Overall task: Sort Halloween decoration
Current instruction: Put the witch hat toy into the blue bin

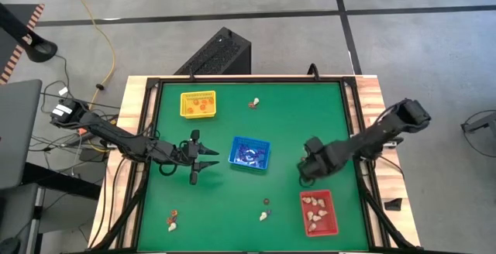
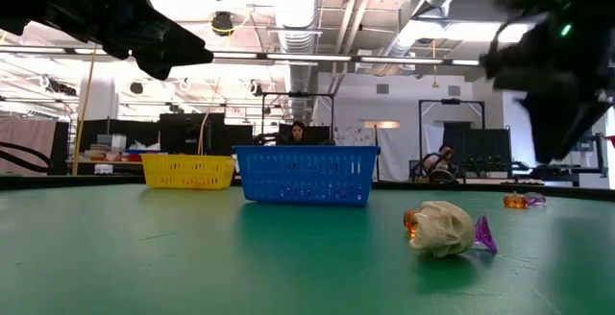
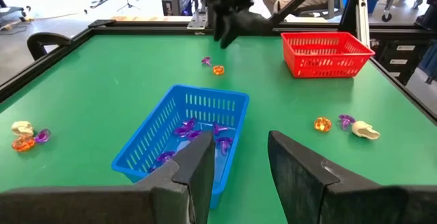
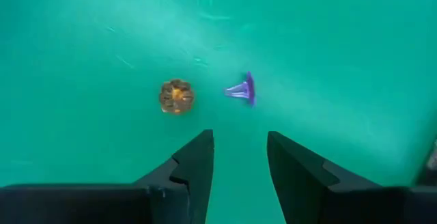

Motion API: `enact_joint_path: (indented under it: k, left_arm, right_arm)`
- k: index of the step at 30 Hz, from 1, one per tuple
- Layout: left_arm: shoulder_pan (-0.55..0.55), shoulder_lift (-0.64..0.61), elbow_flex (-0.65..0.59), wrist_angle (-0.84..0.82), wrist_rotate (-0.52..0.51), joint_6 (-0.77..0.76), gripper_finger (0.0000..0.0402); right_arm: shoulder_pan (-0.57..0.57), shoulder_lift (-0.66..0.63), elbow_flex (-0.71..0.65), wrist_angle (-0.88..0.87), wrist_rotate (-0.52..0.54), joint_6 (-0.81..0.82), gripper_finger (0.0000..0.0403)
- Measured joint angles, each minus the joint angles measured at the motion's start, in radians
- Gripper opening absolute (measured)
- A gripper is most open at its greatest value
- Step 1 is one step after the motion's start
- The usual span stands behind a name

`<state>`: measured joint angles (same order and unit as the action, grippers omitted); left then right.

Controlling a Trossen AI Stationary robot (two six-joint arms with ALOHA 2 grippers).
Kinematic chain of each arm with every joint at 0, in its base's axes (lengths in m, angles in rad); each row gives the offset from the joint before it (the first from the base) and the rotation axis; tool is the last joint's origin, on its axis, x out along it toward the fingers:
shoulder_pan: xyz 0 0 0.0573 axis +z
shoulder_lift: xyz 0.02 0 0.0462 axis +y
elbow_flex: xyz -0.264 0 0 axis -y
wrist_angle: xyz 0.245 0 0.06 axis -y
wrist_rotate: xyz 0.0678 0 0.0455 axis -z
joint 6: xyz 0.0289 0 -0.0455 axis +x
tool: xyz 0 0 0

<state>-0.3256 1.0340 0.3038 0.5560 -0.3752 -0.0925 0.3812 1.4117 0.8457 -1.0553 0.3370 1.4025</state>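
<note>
Halloween decoration trinkets lie on the green mat: an orange one (image 4: 177, 95) and a purple one (image 4: 242, 89) just ahead of my right gripper (image 4: 239, 159), which hangs open above them and points steeply down. Small clusters lie at the far middle (image 1: 253, 103), near middle (image 1: 266, 207) and near left (image 1: 172, 221). My left gripper (image 3: 239, 162) stands open and roughly level above the mat, just left of the blue tray (image 1: 250, 153), with nothing between its fingers. Purple pieces (image 3: 198, 130) lie in the blue tray.
A yellow tray (image 1: 198, 104) with orange pieces stands at the far left. A red tray (image 1: 318, 211) with cream pieces stands at the near right, close to my right arm. A raised black frame (image 1: 248, 79) rims the mat. People sit in the room beyond the table.
</note>
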Motion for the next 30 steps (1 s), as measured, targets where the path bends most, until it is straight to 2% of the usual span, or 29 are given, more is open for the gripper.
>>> enact_joint_path:
  k: [5,9,15,19,22,30]
  left_arm:
    - [0.000,0.000,0.000,-0.013,0.000,0.000,0.0128]
    - [0.000,0.000,0.000,-0.032,0.000,-0.006,0.0128]
    - [0.000,0.000,0.000,-0.053,-0.001,-0.007,0.0128]
    - [0.000,0.000,0.000,-0.053,-0.002,-0.001,0.0128]
    - [0.000,0.000,0.000,-0.053,-0.002,0.000,0.0128]
    - [0.000,0.000,0.000,-0.054,-0.001,-0.001,0.0128]
  right_arm:
    - [-0.145,0.000,-0.093,0.159,-0.052,-0.200,0.0168]
    - [-0.217,0.000,-0.109,0.179,-0.052,-0.270,0.0168]
    - [-0.251,0.000,-0.139,0.232,-0.131,-0.313,0.0168]
    - [-0.251,-0.002,-0.172,0.286,-0.136,-0.315,0.0159]
    - [-0.251,-0.002,-0.177,0.287,-0.130,-0.318,0.0136]
    - [-0.251,-0.002,-0.164,0.273,-0.123,-0.368,0.0031]
